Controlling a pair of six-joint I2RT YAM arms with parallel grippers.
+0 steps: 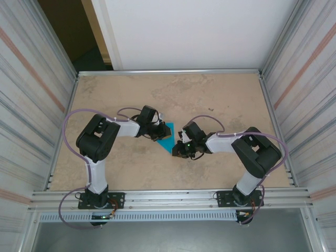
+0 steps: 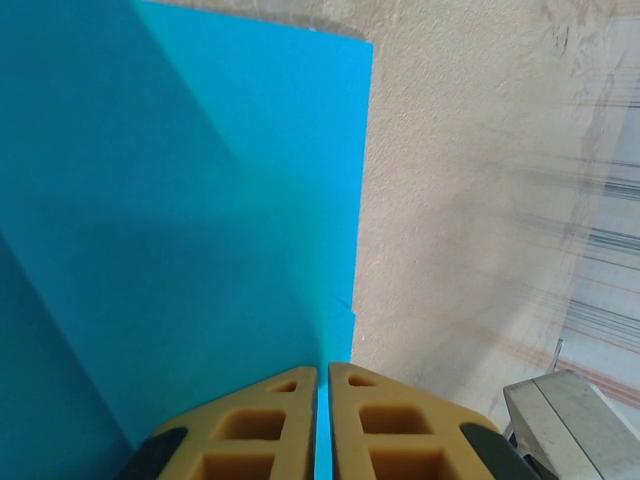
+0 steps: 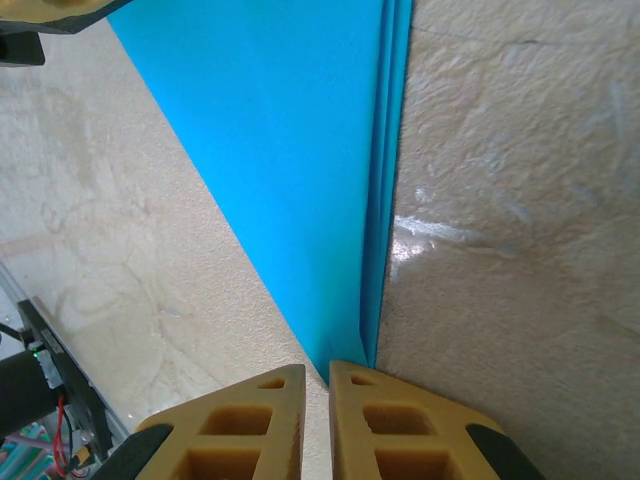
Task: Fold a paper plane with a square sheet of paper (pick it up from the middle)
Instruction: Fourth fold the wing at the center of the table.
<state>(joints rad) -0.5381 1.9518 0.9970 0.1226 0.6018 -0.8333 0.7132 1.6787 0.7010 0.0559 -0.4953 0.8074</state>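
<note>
Left fingers clenched on an edge of the blue paper | right fingers part open at its pointed tip, no hold yet | paper mid-worktop, between both arms | long axis runs up-frame from right fingers, layered fold toward frame right

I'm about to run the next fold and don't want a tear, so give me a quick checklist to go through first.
1. Left gripper shut on the folded blue paper: ok.
2. Right gripper shut at the paper's pointed tip: not yet.
3. Tip actually clamped, not just touching: not yet.
4. Layers stacked closely along the long edge: ok.
5. Paper flat on the table: cannot tell.
6. Grippers apart in the top view: ok.
</note>
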